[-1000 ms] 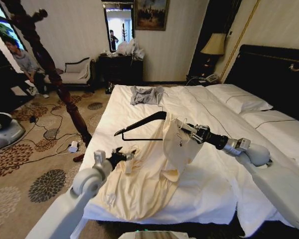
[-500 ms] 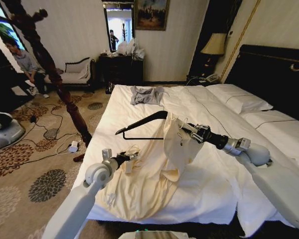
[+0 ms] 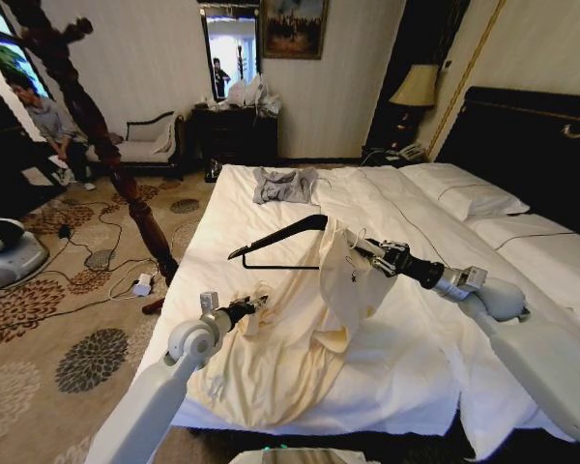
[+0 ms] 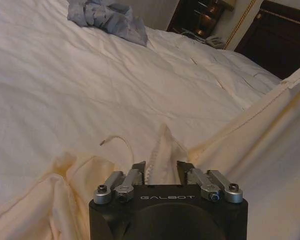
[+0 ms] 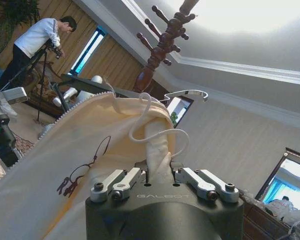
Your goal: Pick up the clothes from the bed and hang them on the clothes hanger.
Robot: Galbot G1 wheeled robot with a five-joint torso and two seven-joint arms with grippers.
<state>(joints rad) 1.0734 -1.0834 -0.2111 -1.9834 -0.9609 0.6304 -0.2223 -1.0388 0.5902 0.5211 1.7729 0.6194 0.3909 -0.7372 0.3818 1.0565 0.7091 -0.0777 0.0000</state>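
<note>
Both arms reach forward, fingers (image 4: 140, 169) pinched nearly closed.

Thin matt cloth clothes (image 3: 300, 338), prob. plastic hanger (image 3: 275, 242).

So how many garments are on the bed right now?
2: the cream garment, held up by the right pincer and about to be pinched by the left pincer; the grey garment farther up. Folds may hide more.

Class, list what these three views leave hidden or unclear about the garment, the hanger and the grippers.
- Thin black triangular hanger: head view, its right end is covered by the large cream soft-fabric garment.
- Right gripper: fabric fills the jaws, hiding what else they clamp.
- Left gripper: left wrist view, fingertips buried in a garment fold.
</note>
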